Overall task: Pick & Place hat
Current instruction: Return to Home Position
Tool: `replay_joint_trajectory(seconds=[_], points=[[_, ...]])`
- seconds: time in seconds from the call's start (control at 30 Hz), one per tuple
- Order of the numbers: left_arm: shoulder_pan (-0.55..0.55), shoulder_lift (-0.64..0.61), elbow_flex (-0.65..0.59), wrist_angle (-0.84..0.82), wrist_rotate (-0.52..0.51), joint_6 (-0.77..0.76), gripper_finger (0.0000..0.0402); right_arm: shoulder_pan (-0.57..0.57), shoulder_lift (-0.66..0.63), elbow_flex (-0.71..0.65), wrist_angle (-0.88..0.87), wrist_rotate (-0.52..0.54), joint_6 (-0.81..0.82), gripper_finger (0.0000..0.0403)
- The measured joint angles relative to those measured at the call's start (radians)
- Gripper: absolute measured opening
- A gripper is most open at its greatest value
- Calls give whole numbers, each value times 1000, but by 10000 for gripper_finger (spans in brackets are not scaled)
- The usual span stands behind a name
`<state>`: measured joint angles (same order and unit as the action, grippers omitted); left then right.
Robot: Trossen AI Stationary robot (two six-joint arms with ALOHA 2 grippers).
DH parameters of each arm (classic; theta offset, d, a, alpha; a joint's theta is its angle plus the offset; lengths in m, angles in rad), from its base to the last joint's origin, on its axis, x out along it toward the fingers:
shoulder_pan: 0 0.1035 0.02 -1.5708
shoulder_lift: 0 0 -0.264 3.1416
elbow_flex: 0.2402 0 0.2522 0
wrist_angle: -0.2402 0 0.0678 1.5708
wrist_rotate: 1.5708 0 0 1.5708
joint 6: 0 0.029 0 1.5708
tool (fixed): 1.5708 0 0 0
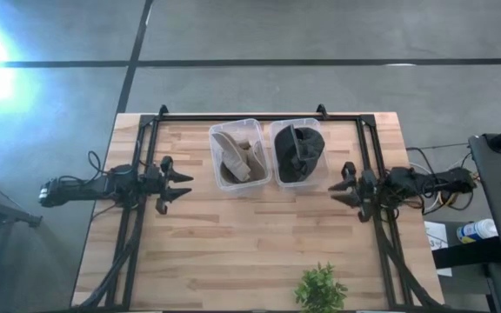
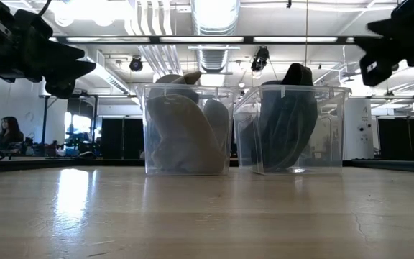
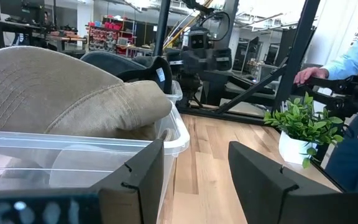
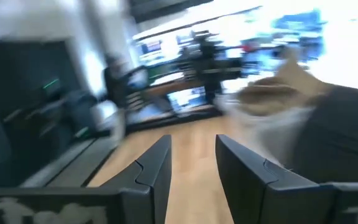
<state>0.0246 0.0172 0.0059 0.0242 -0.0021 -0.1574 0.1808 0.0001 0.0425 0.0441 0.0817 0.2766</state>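
Two clear plastic bins stand side by side on the table's far half. The left bin (image 1: 238,157) holds tan hats (image 3: 61,93), also seen in the low view (image 2: 182,133). The right bin (image 1: 300,153) holds a dark hat (image 2: 282,122). My left gripper (image 1: 181,187) hovers open above the table, left of the tan-hat bin, its fingers pointing at it. My right gripper (image 1: 338,189) hovers open just right of the dark-hat bin. Neither touches anything.
A small potted plant (image 1: 321,288) stands at the table's near edge, also in the left wrist view (image 3: 300,127). A person's hand and blue sleeve (image 3: 353,65) show beyond the table's near edge. Bare wood (image 1: 250,235) lies between the bins and the plant.
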Motion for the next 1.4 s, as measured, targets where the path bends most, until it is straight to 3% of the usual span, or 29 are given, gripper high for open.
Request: replay_joint_trajectory(seconds=[0.1,0.17,0.5,0.73,1.4], points=[[0,1,0,0,0,0,174,-42,1,0,-1,-175,-71,121],[0,1,0,0,0,0,174,-59,0,-1,0,-204,-84,121],[0,1,0,-1,1,0,174,-123,0,-34,-19,-101,-73,121],[0,1,0,-1,1,0,174,-122,0,-34,-18,-100,-174,121],[0,1,0,-1,1,0,174,-122,36,-34,-31,-101,-97,121]])
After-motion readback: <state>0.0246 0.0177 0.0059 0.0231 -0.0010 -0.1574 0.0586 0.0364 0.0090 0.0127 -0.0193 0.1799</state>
